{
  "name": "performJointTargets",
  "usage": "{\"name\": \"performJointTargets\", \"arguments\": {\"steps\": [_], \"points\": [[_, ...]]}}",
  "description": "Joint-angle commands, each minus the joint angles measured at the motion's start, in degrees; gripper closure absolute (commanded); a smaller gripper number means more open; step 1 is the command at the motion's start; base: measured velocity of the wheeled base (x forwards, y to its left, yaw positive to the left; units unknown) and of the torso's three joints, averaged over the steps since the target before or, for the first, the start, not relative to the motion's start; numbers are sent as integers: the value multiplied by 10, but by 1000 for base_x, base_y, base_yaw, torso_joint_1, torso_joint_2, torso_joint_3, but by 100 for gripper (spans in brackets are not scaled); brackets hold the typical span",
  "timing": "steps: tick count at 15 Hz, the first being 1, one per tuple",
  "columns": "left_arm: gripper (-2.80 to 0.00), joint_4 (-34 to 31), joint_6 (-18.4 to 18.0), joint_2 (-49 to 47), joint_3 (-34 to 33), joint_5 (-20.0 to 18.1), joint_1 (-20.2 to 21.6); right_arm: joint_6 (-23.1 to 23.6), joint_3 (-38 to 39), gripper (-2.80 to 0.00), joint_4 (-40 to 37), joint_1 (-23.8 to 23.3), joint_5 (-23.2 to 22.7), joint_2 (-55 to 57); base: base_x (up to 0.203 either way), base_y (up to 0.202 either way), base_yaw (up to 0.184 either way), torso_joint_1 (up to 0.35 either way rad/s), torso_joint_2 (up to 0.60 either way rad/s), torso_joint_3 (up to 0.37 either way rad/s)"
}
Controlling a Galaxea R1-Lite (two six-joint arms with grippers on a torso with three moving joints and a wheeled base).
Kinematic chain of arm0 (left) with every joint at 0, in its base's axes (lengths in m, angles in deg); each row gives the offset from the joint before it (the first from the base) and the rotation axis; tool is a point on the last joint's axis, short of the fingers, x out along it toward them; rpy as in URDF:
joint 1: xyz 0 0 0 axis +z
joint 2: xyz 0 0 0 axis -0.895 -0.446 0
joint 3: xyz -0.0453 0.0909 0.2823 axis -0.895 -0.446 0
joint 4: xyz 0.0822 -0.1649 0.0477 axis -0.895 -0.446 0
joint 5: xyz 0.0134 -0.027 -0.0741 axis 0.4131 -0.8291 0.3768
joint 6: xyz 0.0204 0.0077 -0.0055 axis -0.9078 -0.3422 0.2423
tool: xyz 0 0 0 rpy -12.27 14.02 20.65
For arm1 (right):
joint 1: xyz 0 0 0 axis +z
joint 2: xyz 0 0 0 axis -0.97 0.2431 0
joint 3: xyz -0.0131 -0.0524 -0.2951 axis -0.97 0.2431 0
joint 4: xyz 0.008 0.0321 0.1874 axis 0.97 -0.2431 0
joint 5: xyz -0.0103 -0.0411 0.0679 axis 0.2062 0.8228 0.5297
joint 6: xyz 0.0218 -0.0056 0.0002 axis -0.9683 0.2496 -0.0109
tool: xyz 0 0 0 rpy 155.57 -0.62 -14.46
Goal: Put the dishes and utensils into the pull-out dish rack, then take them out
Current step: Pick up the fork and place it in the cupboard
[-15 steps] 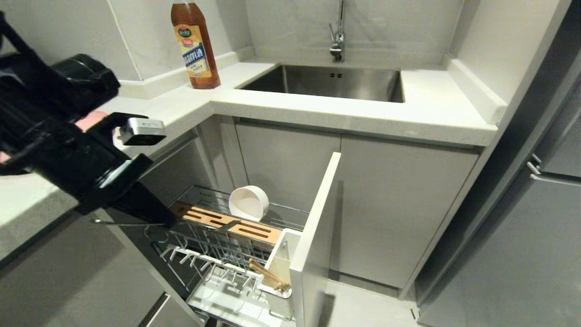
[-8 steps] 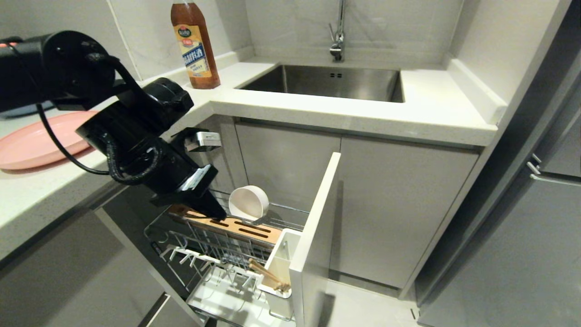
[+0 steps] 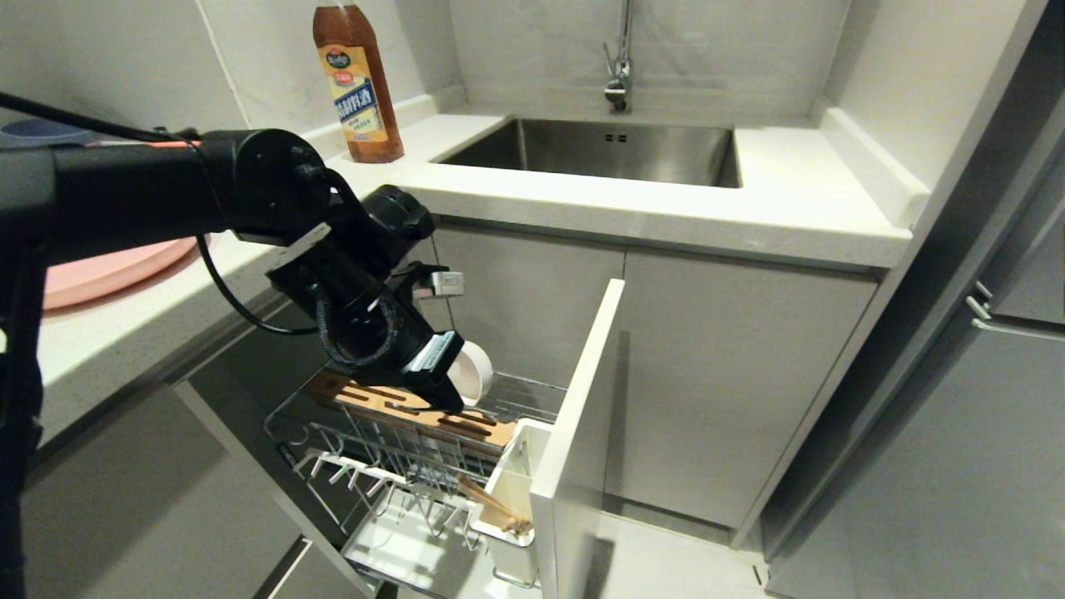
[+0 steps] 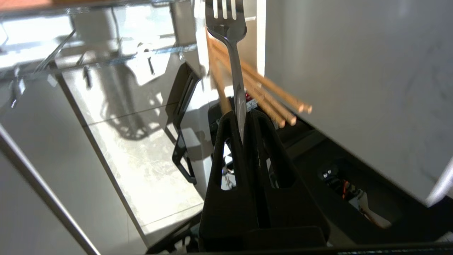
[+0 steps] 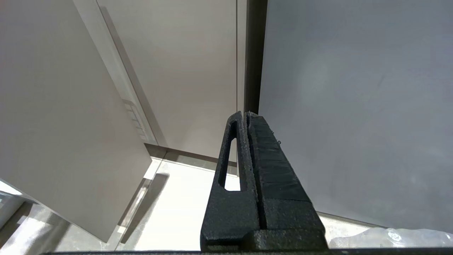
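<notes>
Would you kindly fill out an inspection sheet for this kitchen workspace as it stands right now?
Surface: white countertop, L-shaped, around a steel sink.
Job's things: pull-out dish rack pulled out; cream bowl on edge in it; chopsticks in its white utensil cup; pink plate on the counter; fork held above the rack.
Clutter: brown sauce bottle by the wall.
Grippers: left gripper over the wooden block, jaws shut on the fork; right gripper shut, holding nothing, facing cabinet doors.
Cables: black cable looping under the left arm.
Surroundings: faucet, grey cabinets.
</notes>
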Motion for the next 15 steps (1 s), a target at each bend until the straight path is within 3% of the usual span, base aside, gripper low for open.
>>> {"name": "performJointTargets", "arguments": {"steps": [1, 15], "points": [[0, 1, 0, -21, 0, -1, -8, 0, 1, 0, 0, 0, 0, 0, 0, 0, 0, 0, 0, 0], [0, 30, -1, -80, 0, 0, -22, 0, 2, 0, 0, 0, 0, 1, 0, 0, 0, 0, 0, 0]]}}
